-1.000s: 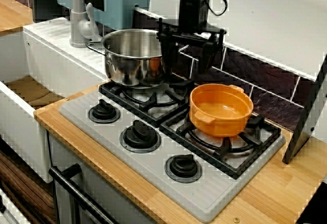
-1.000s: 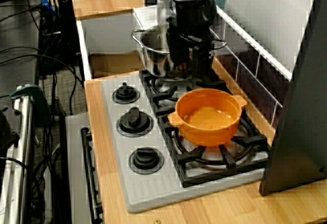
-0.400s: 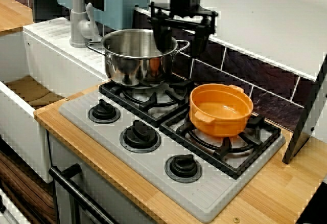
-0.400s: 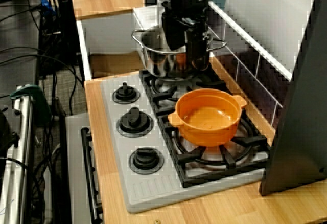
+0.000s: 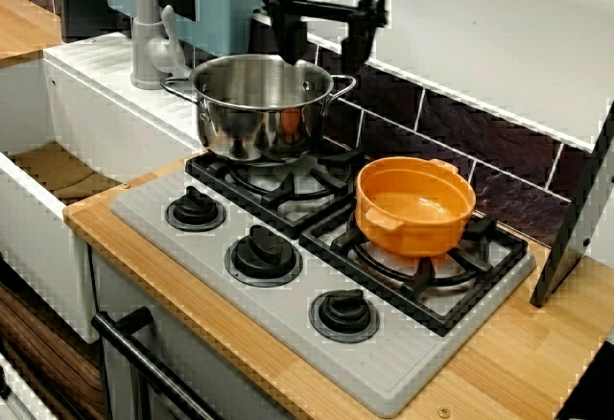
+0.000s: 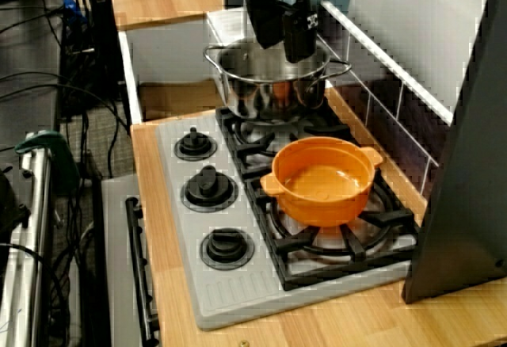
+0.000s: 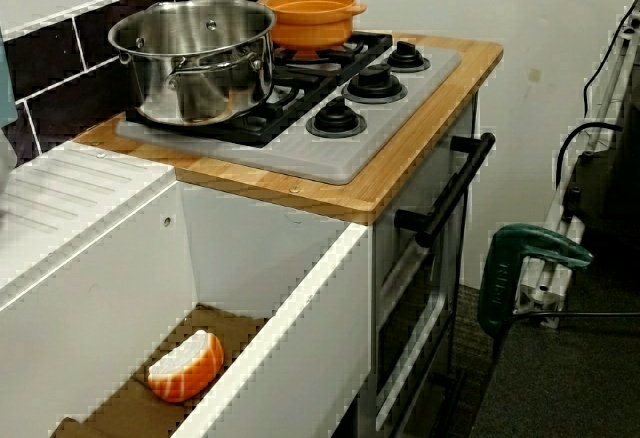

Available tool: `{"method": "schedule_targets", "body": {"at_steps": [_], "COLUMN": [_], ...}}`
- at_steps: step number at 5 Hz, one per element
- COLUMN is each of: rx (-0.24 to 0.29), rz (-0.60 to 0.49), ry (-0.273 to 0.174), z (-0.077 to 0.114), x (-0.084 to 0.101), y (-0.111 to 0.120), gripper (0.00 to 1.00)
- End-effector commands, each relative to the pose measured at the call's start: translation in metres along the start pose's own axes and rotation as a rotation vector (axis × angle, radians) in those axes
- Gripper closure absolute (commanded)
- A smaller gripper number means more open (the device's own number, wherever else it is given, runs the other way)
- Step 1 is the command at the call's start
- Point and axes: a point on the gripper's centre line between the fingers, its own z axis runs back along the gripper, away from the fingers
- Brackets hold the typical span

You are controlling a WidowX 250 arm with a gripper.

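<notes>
A wooden counter [image 5: 518, 362] with a grey hob [image 5: 288, 316] runs beneath a dark tiled wall [image 5: 499, 151]. In the view facing the tiles, the gripper [image 5: 321, 44] hangs above the far rim of the steel pot [image 5: 254, 113], its two black fingers spread wide with nothing between them. The arm above is cut off by the top edge. The pot, shiny and two-handled, stands on the far left burner, just beside the orange pot [image 5: 414, 207] on the right burner. In the view along the counter, the gripper [image 6: 283, 34], jaws parted, hides part of the far rim of the steel pot [image 6: 269, 89]. In the view from the sink end, the gripper is out of frame. The steel pot [image 7: 195, 58] stands near, with the orange pot [image 7: 312, 13] behind it. An orange-and-white piece [image 7: 185, 366] lies in the sink [image 7: 300, 308], its kind hard to tell
</notes>
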Motion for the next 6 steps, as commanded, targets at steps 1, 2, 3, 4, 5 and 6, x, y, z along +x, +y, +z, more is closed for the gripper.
{"method": "schedule_targets", "body": {"at_steps": [1,2,3,4,5,6], "rx": [0.022,0.036,0.04,0.047,0.053,0.055], "rz": [0.017,0.024,0.037,0.04,0.057,0.074], "ry": [-0.083,-0.087,-0.097,-0.104,-0.089,-0.076], "z": [0.006,-0.004,-0.014,-0.018,-0.023,-0.026], "x": [0.007,0.014,0.019,0.022,0.025,0.026], "y": [0.016,0.02,0.016,0.012,0.011,0.009], "gripper": [0.0,0.0,0.0,0.0,0.0,0.0]}}
